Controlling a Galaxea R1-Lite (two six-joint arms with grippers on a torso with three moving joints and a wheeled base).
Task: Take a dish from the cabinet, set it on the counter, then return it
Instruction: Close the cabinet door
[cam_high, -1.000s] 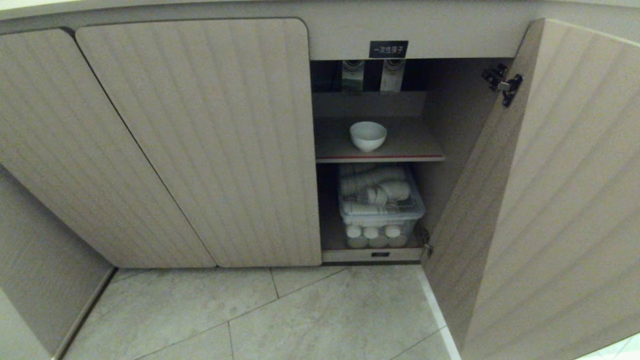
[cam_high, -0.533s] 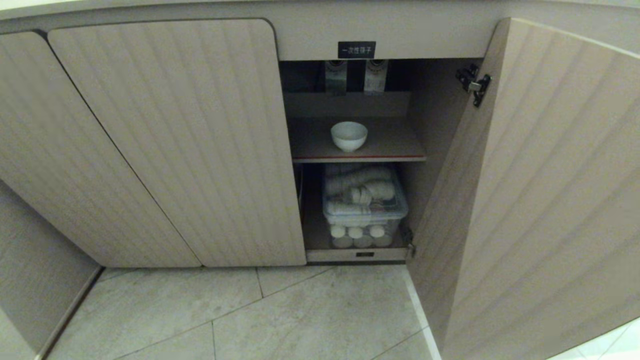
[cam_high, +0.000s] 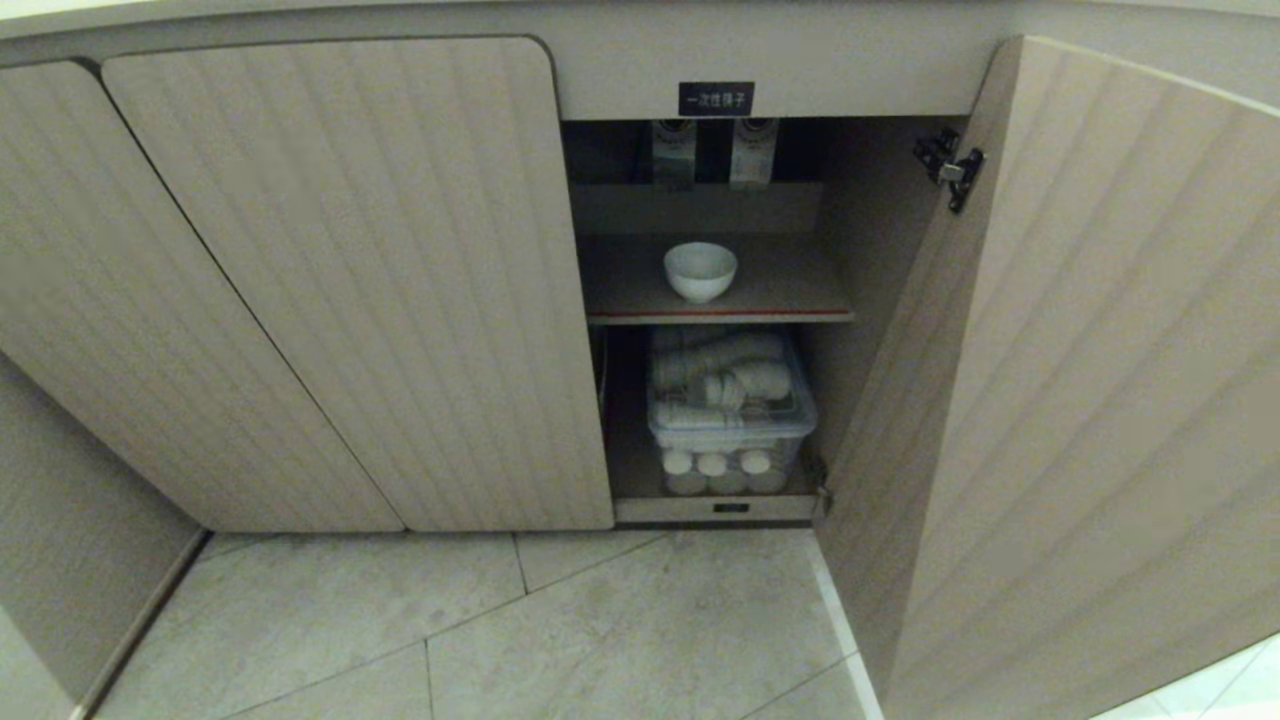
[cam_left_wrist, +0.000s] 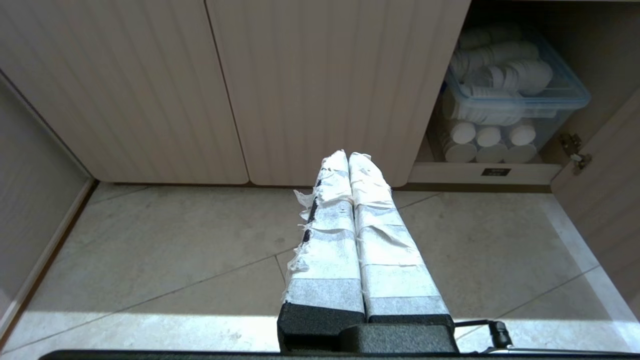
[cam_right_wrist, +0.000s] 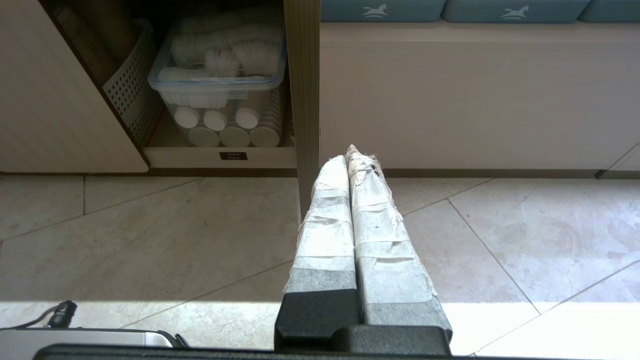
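The dish (cam_high: 700, 271), a small white bowl, stands upright on the red-edged upper shelf (cam_high: 720, 316) inside the cabinet (cam_high: 340, 280). The cabinet's right door (cam_high: 1090, 380) is swung wide open. Only the counter's underside edge (cam_high: 640, 10) shows along the top of the head view. Neither arm appears in the head view. My left gripper (cam_left_wrist: 348, 156) hangs shut and empty over the floor tiles, facing the closed ribbed doors. My right gripper (cam_right_wrist: 350, 156) is shut and empty too, close to the open door's edge (cam_right_wrist: 306, 100).
Under the shelf sits a clear plastic box (cam_high: 730, 405) of white cups with more cup stacks (cam_high: 715, 472) in its lower part. A perforated grey basket (cam_right_wrist: 130, 90) stands beside the box. A low beige wall (cam_right_wrist: 475, 95) runs to the right of the door. Grey floor tiles (cam_high: 560, 620) lie in front.
The whole head picture has shifted, so the cabinet opening and the dish now sit further left in view; the camera moved. Dish, door and box kept their places.
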